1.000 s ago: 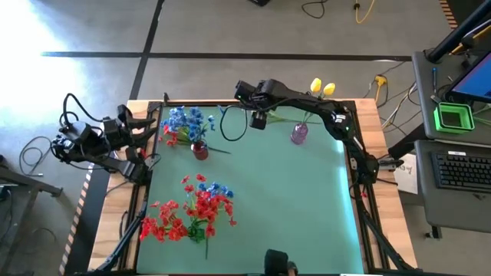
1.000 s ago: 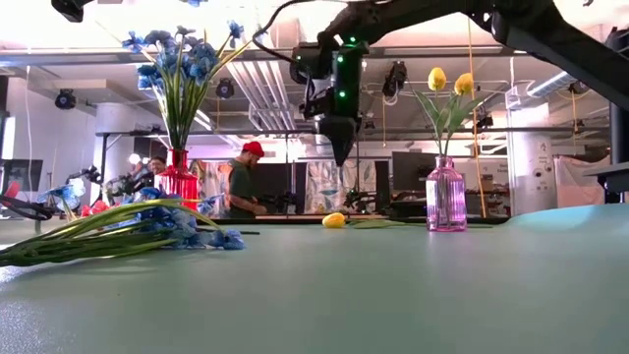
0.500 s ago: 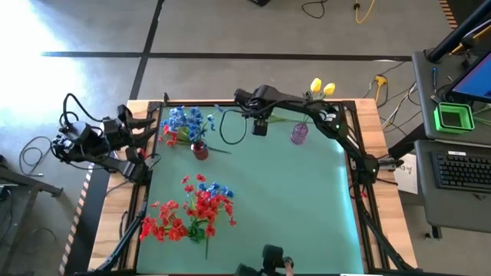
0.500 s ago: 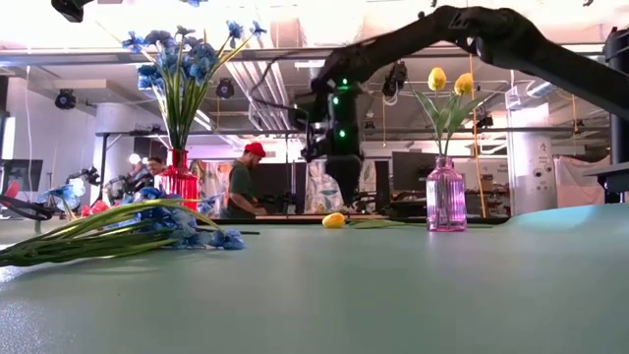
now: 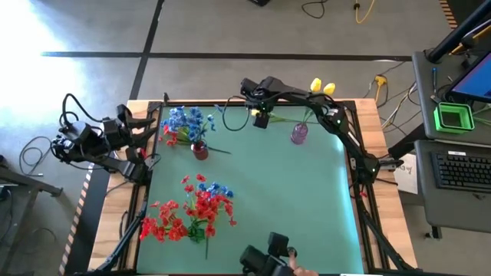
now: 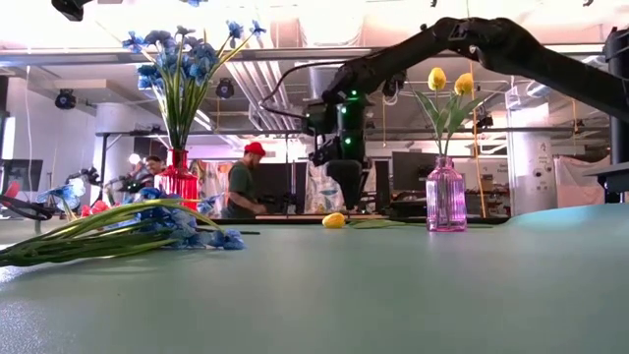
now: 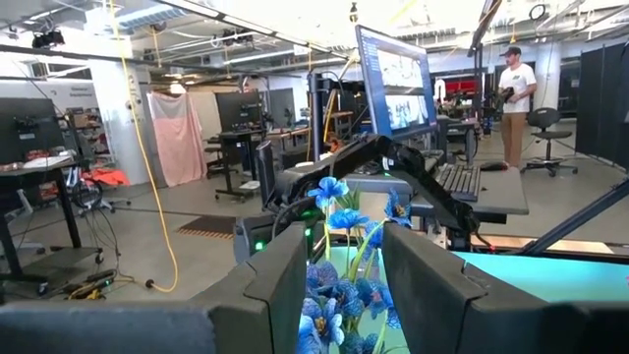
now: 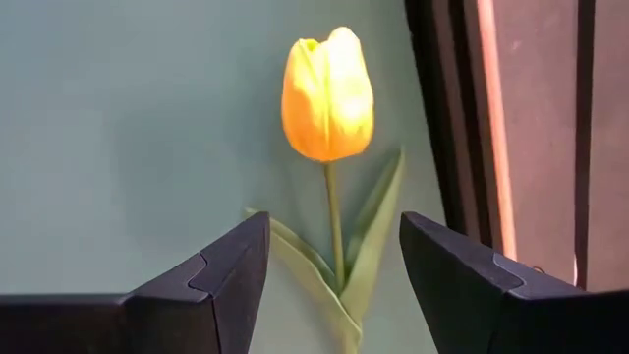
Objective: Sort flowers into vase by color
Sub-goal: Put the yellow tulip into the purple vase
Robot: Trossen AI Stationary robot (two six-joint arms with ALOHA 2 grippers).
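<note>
Two grippers: both open, holding nothing.
Left gripper (image 5: 150, 132): left table edge, fingers apart.
Blue flowers (image 5: 186, 121): in red vase (image 5: 199, 151), upper left.
Loose flowers (image 5: 192, 208): lower left.
Right gripper (image 5: 261, 120): fingers (image 8: 211, 275) spread above yellow tulip (image 8: 327, 93) lying top centre.
Purple vase (image 5: 298, 134): two yellow tulips.

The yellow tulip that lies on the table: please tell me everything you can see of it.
The tulip is one closed yellow bud on a thin green stem with two long green leaves; it looks artificial. It lies flat on the green table near the far edge, left of the pink vase. The open right gripper hovers above its stem without touching it.
</note>
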